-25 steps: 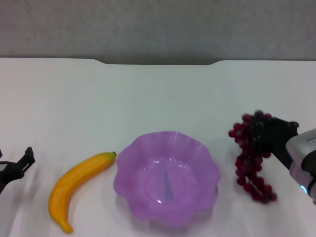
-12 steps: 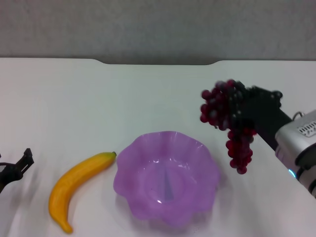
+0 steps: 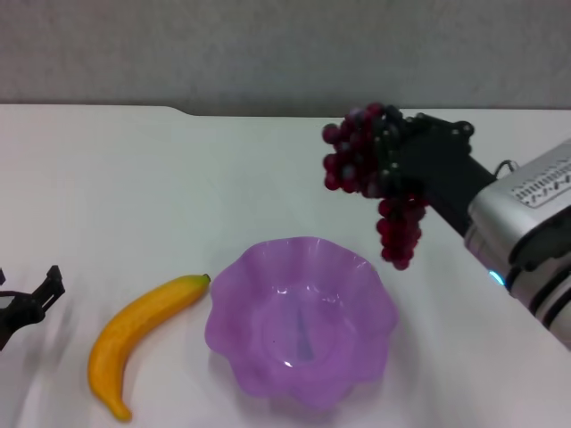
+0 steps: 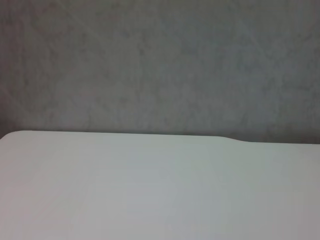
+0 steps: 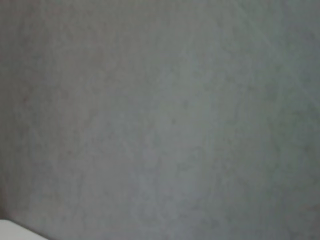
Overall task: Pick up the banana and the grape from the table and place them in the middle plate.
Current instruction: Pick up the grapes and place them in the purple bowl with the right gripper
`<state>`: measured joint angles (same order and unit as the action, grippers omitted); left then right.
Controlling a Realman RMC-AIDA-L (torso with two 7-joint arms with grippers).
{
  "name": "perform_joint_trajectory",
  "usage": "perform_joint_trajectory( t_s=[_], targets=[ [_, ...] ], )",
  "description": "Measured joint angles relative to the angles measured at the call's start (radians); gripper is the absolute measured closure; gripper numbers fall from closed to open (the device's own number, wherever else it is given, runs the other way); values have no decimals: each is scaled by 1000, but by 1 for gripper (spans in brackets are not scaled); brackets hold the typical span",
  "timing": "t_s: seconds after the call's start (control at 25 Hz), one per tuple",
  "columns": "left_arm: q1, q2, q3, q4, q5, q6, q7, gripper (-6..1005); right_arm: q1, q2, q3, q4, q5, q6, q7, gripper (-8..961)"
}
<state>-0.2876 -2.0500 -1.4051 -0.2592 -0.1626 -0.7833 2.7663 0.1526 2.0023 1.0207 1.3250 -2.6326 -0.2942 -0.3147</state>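
Note:
My right gripper (image 3: 385,156) is shut on the grape (image 3: 364,165), a dark red-purple bunch held in the air above and beyond the far right rim of the middle plate (image 3: 234,357). The bunch's tail hangs down toward the plate's rim. The plate is translucent purple with a wavy rim and holds nothing. The banana (image 3: 138,334) lies on the white table (image 3: 134,196) just left of the plate, its stem tip near the rim. My left gripper (image 3: 27,308) sits low at the left edge, left of the banana. Neither wrist view shows these objects.
The table's far edge has a notch (image 3: 285,113) in front of a grey wall (image 3: 285,49). The left wrist view shows bare tabletop (image 4: 150,190) and wall; the right wrist view shows wall and a small corner of the table.
My right gripper has lifted the grape off the table at the right and carried it up and leftward, toward the plate's far right rim. The left gripper has barely moved.

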Motion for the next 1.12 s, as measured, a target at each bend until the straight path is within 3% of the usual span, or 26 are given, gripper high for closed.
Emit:
perform_joint_trajectory(
  t_s=[0.32, 0.68, 1.12],
  targets=[
    [-8, -1, 2, 0, 0, 10, 1, 117, 69, 4, -56, -78, 0, -9, 50, 836],
    [-9, -2, 2, 0, 0, 13, 1, 118, 83, 7, -112, -216, 0, -16, 102, 838],
    [-23, -3, 7, 0, 0, 21, 1, 118, 203, 8, -205, -390, 0, -1, 257, 844]
  ],
)
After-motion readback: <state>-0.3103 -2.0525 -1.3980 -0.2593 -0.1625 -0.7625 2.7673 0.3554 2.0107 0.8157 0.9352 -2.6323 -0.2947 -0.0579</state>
